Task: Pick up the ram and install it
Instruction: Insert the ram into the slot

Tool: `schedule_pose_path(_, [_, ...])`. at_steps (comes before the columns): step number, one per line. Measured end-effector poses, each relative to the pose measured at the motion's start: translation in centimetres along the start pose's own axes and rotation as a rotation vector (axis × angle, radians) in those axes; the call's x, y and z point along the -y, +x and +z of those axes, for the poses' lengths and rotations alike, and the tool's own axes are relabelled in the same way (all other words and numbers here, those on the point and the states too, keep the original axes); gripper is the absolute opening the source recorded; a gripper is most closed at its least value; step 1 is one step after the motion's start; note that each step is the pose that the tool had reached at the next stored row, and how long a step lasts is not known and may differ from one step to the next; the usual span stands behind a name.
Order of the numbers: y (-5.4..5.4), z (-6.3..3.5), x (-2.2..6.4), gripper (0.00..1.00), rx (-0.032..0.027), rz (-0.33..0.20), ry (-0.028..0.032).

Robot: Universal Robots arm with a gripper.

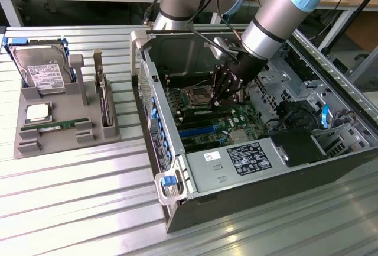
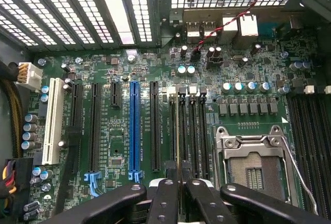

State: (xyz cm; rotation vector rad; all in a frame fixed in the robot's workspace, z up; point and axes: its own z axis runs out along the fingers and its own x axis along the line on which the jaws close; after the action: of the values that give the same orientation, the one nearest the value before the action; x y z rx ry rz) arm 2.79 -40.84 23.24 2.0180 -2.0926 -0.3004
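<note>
Fingers (image 2: 164, 199) of the gripper (image 2: 179, 187) are pinched narrow on the ram (image 2: 179, 146). It shows edge-on as a thin pale line running away from the fingertips. The stick stands upright over the bank of memory slots (image 2: 191, 131) just beside the CPU socket (image 2: 253, 164), and it lines up with one of the slots on the side of the bank away from the socket.

In the exterior view the gripper (image 1: 226, 96) is low inside the open case (image 1: 177, 167), reaching down to the motherboard (image 1: 236, 120) right next to the socket.

Well apart from the socket, outside the case on the exterior view's left, a grey tray (image 1: 29, 146) holds a second, matching stick (image 1: 56, 126) standing on its long edge.

By my reading, the pick-up is done and the stick has been carried to the socket's neighbouring slots, so the install step is in hand. I cannot tell whether the stick's lower edge has entered the slot or sits just above it, nor whether the white latches (image 2: 172, 91) at the slot ends have closed. Seating and letting go look unfinished, since the grip is not released.
</note>
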Motion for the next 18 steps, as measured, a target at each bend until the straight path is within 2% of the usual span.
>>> schedule_pose_path(8, [-0.07, 0.32, 0.02, 0.12, 0.0001, 0.0, 0.0])
schedule_pose_path(13, [-0.06, 0.17, -0.02, 0.12, 0.0, -0.001, 0.0])
schedule_pose_path(18, [0.04, 0.19, -0.01, 0.12, -0.0045, -0.013, 0.0002])
